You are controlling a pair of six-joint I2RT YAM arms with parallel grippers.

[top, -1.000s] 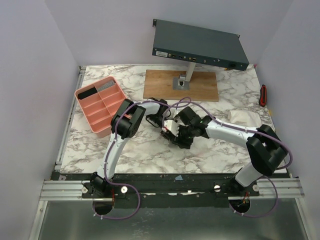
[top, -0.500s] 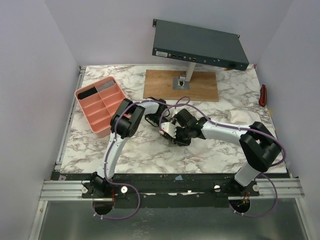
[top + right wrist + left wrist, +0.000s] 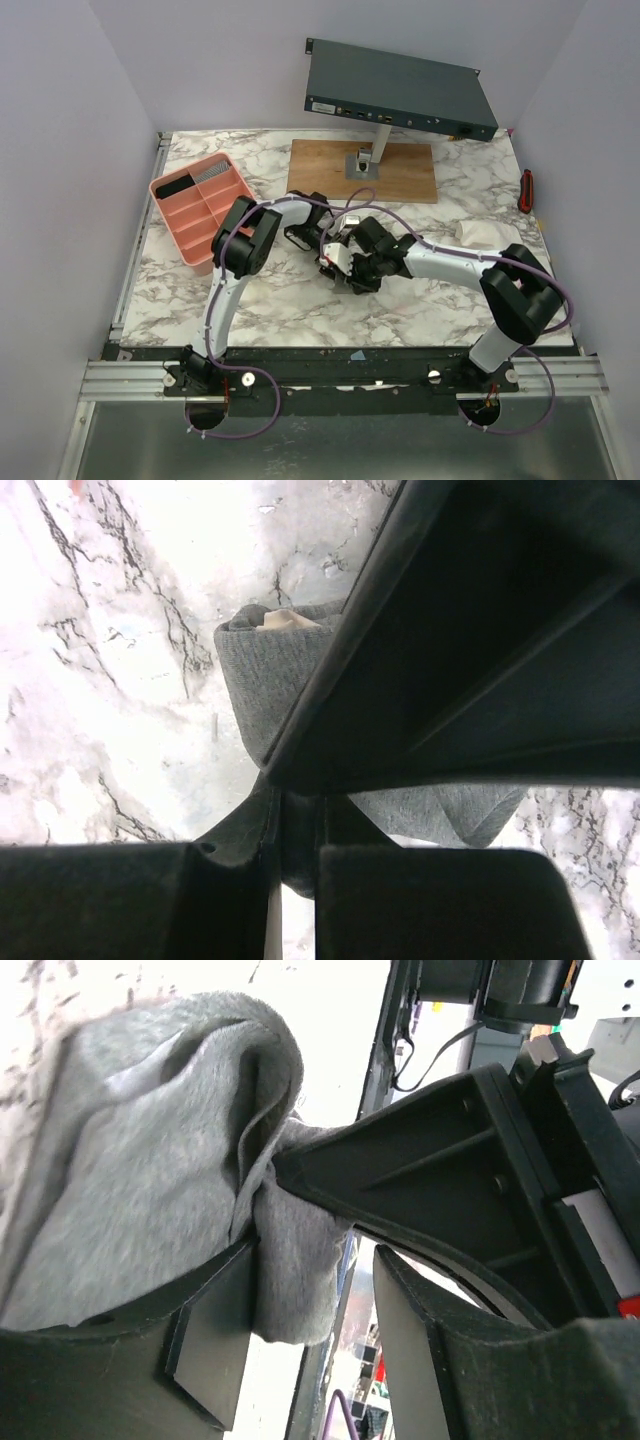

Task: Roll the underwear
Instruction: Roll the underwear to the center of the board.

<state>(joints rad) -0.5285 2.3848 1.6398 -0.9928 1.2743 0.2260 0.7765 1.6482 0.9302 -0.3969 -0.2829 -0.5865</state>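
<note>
**A soft thing, worked from two sides**

Both arms reach in from the near edge and meet at the middle of the desk, where the grey underwear lies bunched between them. The right claw is closed to a slit, nipping a fold of the knit. The left claw stands partly open: cloth rests against one finger, with a gap to the other, so it grips nothing.

The fabric looks light, limp and a little stretchy — it will sag and unroll if it is let go. The thick rolled edge makes a better hold than a single loose layer.

Farther off are a pink tray at ten o'clock, a pale bundle at three, and a wooden board at twelve.
</note>
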